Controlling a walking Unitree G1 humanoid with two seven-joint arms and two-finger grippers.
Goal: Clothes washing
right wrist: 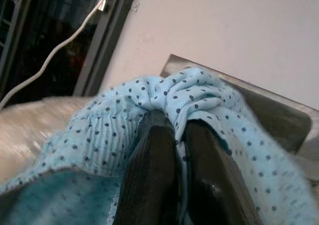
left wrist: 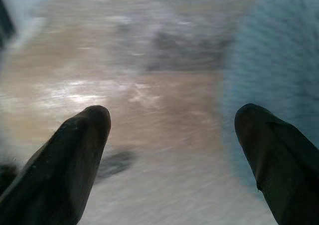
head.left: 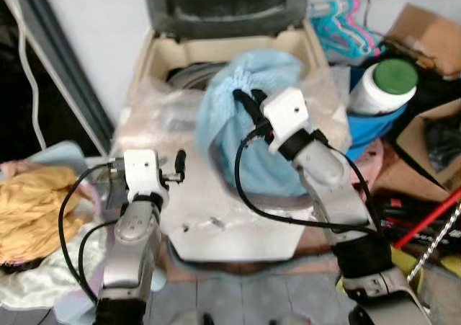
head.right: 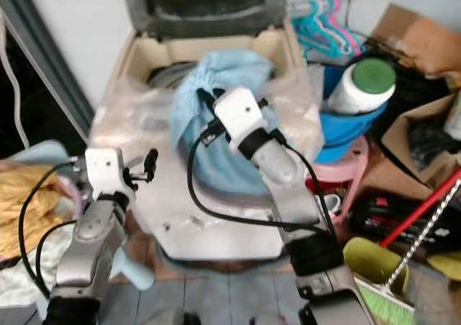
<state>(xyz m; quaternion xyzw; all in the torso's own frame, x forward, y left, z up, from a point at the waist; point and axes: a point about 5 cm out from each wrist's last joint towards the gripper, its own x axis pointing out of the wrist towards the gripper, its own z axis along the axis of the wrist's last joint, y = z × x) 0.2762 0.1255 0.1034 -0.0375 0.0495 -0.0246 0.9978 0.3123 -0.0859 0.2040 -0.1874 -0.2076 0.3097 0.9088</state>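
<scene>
On the left, a heap of clothes [head.left: 29, 210] is left unwashed on a light-blue stool; the left gripper [head.left: 176, 168] is held empty, jaws wide, over the washer [head.left: 216, 231] top. The blue garment [head.left: 245, 116] is pinched in the closed right gripper [head.left: 248, 98] above the open tub, not yet dropped in, so loading is judged barely begun

A light-blue dotted garment [head.left: 248, 116] hangs bunched above the open top-loading washing machine [head.left: 216, 51].
</scene>
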